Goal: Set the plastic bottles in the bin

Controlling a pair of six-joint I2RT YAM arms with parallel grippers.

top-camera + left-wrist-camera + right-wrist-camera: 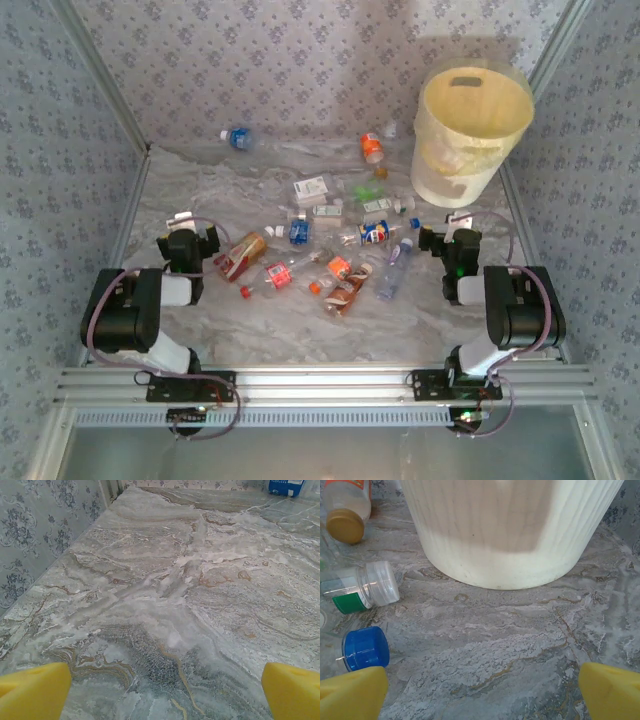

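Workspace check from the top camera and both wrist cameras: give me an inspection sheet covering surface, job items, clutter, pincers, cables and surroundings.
Surface: grey marbled table, bare in front of the left arm.
Job's things: a dozen or more bottles, mostly crushed, lying scattered mid-table; bin upright at the far right corner.
Clutter: nothing seen.
Pincers: left pincer open over bare table; right pincer open, facing the bin's base, holding nothing.
Cables: cables looped along both arms, apart from the bottles.
Surroundings: patterned walls on three sides; metal rail at the near edge.
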